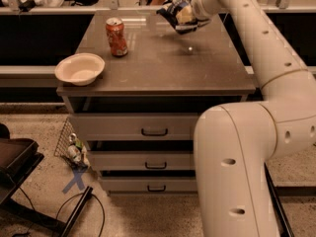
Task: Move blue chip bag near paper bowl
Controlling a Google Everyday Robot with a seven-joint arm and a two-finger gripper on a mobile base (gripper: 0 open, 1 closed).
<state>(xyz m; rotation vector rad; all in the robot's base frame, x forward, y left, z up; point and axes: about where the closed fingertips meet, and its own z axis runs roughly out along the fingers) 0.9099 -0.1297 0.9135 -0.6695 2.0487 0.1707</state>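
- You have 1 blue chip bag (171,10), crinkled dark foil with white marks. The hand (183,17) is clamped on it over the far right of the counter (163,73).
- 1 paper bowl (80,68), round, shallow and wide-rimmed, sits at the near left corner, well apart from the bag.
- 1 red-orange soda can (116,36) stands upright between them.
- 3 drawers (154,127) sit below.

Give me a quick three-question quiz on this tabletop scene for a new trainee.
1. True or false: the paper bowl sits at the table's front left corner.
2. Fill in, behind or in front of: the soda can stands ____ the bowl.
3. The hand, above the table's back right, is shut on: A) soda can B) blue chip bag C) bowl.
Key: 1 true; 2 behind; 3 B.
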